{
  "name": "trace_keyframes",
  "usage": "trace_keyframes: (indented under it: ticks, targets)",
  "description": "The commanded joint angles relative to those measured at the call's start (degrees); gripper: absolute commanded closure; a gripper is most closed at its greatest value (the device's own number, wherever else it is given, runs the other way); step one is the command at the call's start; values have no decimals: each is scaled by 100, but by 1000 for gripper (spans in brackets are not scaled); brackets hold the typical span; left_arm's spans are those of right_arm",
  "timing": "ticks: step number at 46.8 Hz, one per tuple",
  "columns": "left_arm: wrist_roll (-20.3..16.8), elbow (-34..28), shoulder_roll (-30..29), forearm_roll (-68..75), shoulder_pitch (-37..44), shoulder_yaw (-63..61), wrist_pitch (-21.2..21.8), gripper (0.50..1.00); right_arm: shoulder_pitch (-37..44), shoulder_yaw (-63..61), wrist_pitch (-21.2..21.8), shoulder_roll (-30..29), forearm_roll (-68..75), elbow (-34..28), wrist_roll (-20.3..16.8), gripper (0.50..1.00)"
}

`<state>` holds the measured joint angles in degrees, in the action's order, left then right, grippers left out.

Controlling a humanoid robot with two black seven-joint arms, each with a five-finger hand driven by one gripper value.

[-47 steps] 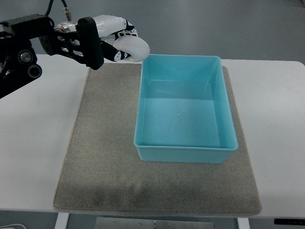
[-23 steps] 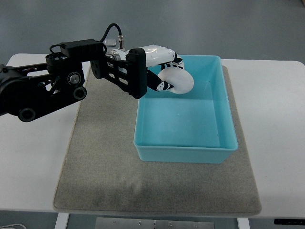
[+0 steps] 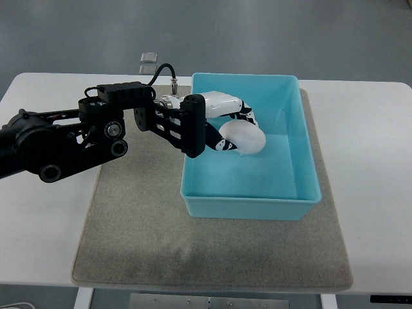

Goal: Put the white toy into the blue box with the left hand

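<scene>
My left hand reaches in from the left over the near-left wall of the blue box. Its fingers are curled around the white toy, a smooth rounded white lump. The hand and toy sit low inside the box, over the left part of its floor. I cannot tell whether the toy touches the floor. The right arm is not in view.
The blue box stands on a grey felt mat on a white table. A small grey square object lies on the floor beyond the table's far edge.
My left arm has moved right and toward me, carrying the white toy from beyond the box's far-left corner, over the rim and down into the box.
</scene>
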<state>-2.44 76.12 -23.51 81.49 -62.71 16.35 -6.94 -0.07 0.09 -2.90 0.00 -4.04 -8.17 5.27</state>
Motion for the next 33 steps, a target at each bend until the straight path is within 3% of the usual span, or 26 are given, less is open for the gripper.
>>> trace_keyframes:
  ticks: [1,15,24,33]
  targets:
    - [-11,8,-5,-1,14,0,0,710,-2,0,0,0,0,0,0,564]
    - [-28,43,-58,-27,14,9,0,577,-2,0,0,0,0,0,0,564]
    - [-28,43,-163,-255,14,88,61,559,-2,0,0,0,0,0,0,564]
    - [-28,-62,-347,-1502,66,228,114,551,-2,0,0,0,0,0,0,564]
